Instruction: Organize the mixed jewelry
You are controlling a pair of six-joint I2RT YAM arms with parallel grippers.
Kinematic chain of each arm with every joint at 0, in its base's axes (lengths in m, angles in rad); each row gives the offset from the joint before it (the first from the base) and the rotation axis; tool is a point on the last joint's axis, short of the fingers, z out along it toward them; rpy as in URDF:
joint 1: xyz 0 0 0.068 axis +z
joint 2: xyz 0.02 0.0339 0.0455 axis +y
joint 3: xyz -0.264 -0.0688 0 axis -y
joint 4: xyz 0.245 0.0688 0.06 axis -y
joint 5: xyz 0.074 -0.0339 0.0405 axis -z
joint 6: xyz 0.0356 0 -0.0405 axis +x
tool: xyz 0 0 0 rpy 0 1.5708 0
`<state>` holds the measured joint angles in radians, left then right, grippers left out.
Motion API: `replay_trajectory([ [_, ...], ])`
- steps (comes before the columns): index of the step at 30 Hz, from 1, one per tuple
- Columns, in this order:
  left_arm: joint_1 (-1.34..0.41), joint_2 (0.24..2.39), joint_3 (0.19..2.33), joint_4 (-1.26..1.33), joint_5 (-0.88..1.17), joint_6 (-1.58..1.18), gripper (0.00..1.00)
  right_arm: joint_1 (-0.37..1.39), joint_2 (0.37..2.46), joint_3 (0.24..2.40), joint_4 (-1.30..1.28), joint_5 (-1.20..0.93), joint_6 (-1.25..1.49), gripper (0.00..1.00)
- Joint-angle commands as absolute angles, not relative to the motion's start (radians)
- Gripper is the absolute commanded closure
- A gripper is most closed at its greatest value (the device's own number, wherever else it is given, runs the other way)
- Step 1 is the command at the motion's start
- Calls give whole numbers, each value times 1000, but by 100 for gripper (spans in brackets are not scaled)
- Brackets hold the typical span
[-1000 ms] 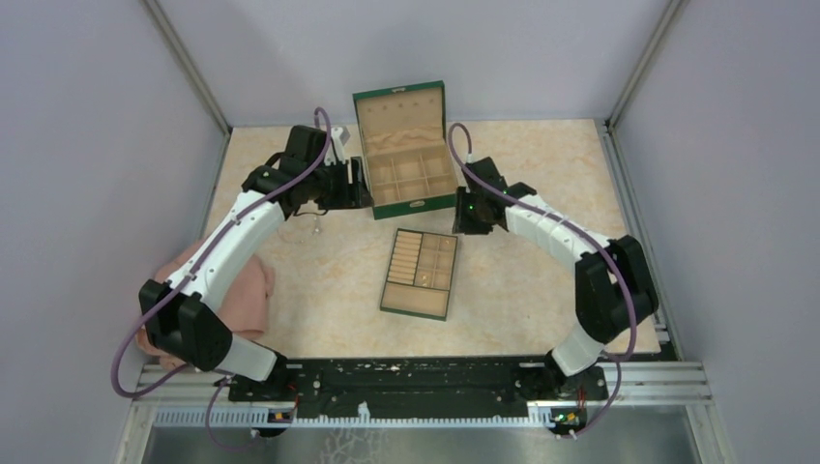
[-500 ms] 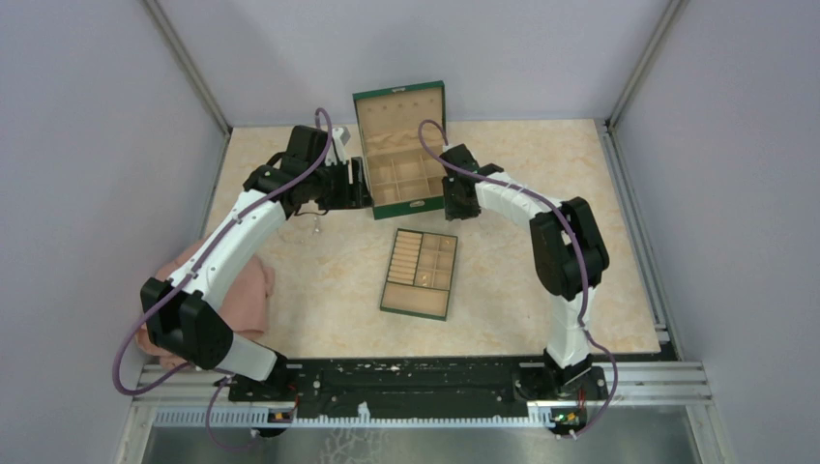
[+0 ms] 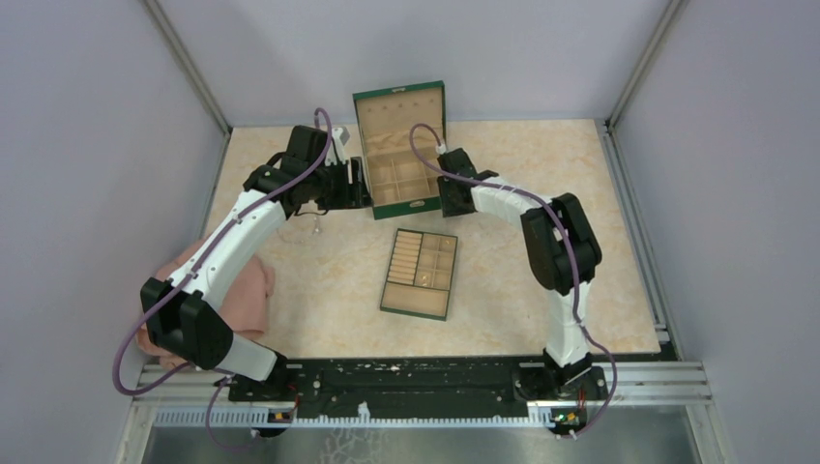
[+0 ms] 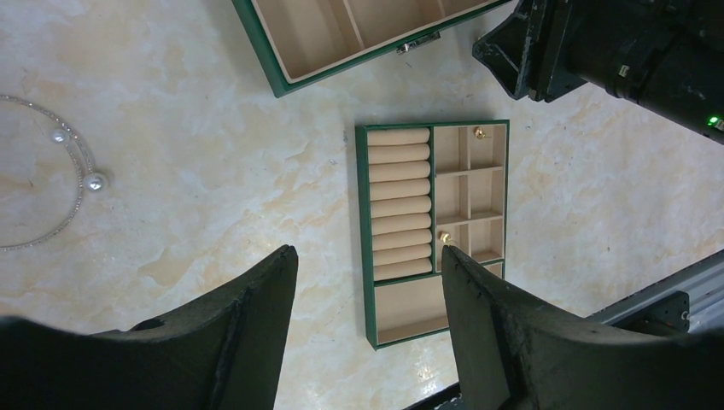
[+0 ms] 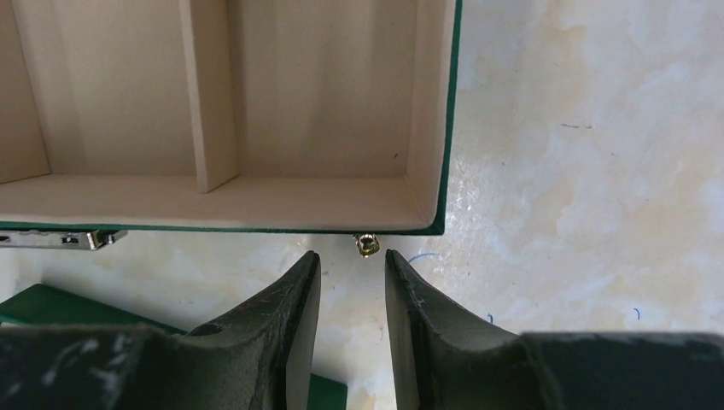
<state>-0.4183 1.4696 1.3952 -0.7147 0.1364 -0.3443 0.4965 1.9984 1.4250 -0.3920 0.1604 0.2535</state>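
A tiny gold piece of the mixed jewelry lies on the table against the front wall of the open green box, near its right corner. My right gripper hovers just short of it, open a narrow gap with nothing between the fingers. Two more gold specks sit in small compartments of the flat beige tray. A thin chain loop with pearls lies on the marble to the left. My left gripper hangs open and empty high beside the green box's front left corner.
The green box stands open at the back centre, the tray in front of it. A pink cloth lies by the left arm. The box's metal latch sticks out left of my right gripper.
My right arm has swung left and forward, bringing its gripper down to the green box's front right corner. The left arm has stayed still.
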Motion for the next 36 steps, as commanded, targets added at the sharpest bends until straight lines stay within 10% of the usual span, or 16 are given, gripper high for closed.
replay_trajectory([
  [1, -414, 1464, 1424, -718, 120, -357, 31, 496, 2020, 1415, -305, 178, 220, 66],
  [36, -414, 1468, 1390, -681, 136, -394, 31, 463, 1865, 1173, -280, 308, 217, 87],
])
